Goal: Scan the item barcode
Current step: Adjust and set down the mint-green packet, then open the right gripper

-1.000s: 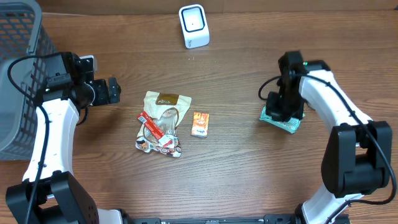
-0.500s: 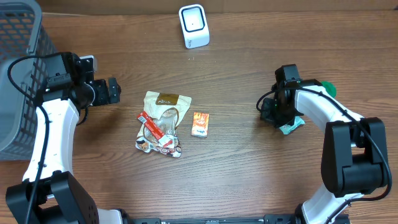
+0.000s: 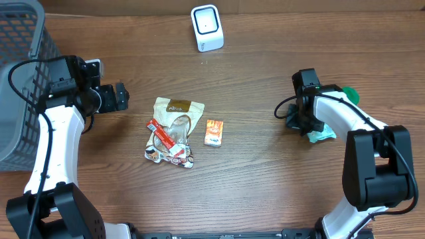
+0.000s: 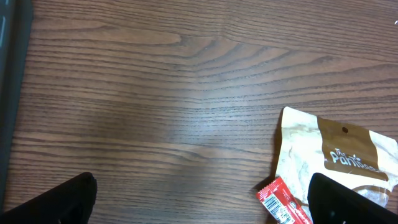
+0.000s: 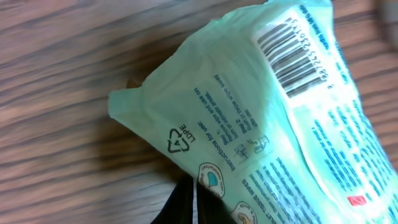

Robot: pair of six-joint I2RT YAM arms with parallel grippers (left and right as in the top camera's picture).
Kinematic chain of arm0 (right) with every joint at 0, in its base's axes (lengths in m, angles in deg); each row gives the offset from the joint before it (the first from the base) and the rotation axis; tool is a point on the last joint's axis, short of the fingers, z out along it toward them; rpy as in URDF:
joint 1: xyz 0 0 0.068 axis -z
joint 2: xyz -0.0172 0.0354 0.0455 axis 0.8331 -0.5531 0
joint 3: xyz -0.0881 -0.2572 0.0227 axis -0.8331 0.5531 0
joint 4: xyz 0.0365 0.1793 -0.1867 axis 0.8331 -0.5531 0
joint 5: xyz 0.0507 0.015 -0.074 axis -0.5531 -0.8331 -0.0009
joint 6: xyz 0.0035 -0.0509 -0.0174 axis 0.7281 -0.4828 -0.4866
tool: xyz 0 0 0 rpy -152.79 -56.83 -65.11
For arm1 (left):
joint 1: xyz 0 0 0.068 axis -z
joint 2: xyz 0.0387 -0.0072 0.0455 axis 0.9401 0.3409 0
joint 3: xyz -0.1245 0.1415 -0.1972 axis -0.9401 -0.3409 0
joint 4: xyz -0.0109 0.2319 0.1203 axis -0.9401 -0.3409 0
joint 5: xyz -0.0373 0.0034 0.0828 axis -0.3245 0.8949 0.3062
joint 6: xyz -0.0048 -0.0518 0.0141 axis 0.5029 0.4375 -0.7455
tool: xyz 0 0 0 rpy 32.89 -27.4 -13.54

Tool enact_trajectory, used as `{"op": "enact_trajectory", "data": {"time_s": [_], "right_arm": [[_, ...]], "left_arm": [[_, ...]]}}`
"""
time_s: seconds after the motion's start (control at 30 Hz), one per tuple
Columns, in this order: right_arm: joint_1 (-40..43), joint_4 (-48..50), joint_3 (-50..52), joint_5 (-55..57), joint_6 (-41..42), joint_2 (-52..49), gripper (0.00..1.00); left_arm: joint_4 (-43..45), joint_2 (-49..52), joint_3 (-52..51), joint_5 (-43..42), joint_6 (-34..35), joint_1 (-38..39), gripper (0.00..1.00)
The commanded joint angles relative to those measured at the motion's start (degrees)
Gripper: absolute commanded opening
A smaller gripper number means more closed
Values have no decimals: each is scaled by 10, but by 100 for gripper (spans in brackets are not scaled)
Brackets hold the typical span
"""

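A pale green wipes packet [image 5: 292, 124] fills the right wrist view, tilted, with its barcode [image 5: 292, 53] showing near the top right. My right gripper [image 5: 194, 202] is shut on the packet's lower edge, the jaws a thin slit apart. From overhead, the right gripper [image 3: 307, 123] holds the green packet [image 3: 324, 135] low over the table at the right. The white scanner [image 3: 207, 26] stands at the far edge, centre. My left gripper [image 3: 119, 97] hangs open over bare wood at the left, holding nothing, with its black fingertips [image 4: 56, 202] spread wide.
A grey mesh basket [image 3: 20, 79] stands at the far left. A beige snack pouch [image 3: 174, 116], a red packet [image 3: 163, 136] and a small orange packet [image 3: 213, 133] lie mid-table. The pouch [image 4: 336, 162] and the red packet [image 4: 283, 199] sit by the left gripper's right finger.
My right wrist has turned and shifted slightly right, tipping the green packet off its flat lie on the table. The left arm has not moved.
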Motion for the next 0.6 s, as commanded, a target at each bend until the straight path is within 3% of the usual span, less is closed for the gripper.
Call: {"op": "enact_trajectory", "data": {"time_s": [0.0,0.27,0.4,0.57], "right_arm": [[15,2,1,51,6,4,7],[48,-7,1,52,56,4,9],[54,-7,-3,52,51,4,18],[53,-89,-101,0,49,4,21]], "left_arm": [[2,3,8,-5,-7,1,100],[2,3,8,-5,-7,1,100],[2,3,8,-5,-7,1,100],[2,3,8,-5,-7,1,100]]}}
